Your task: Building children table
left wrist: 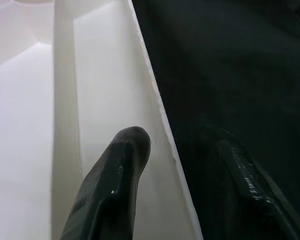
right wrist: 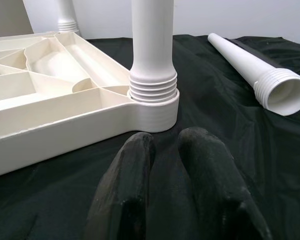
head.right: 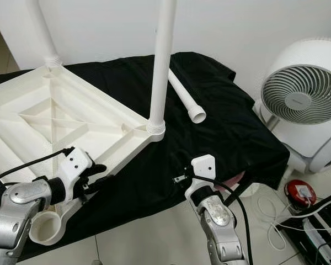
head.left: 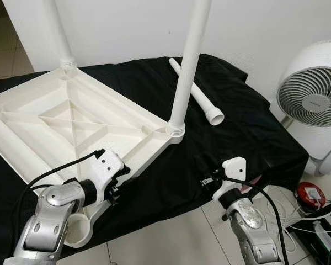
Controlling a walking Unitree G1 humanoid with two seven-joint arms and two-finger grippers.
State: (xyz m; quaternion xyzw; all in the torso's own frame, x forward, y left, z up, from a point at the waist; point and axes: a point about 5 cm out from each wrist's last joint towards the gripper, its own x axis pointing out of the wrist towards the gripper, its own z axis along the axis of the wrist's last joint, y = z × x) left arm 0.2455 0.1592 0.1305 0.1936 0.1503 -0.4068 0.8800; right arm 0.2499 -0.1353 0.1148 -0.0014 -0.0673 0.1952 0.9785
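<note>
My left fingers (left wrist: 115, 185) straddle the tabletop (head.left: 71, 121) edge, open; right fingers (right wrist: 175, 165) nearly closed, empty. Risk: tugging topples the screwed-in leg (head.left: 185, 72); loose leg (head.left: 197, 93) rolls away.

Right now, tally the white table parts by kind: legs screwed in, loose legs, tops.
Upright white plastic legs screwed into corners: 2
Loose white plastic leg lying on the black cloth: 1
Upturned white ribbed plastic tabletop: 1
Total: 4

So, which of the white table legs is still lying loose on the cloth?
The leg lying flat on the black cloth to the right of the tabletop. The other two stand upright in corner sockets.
</note>
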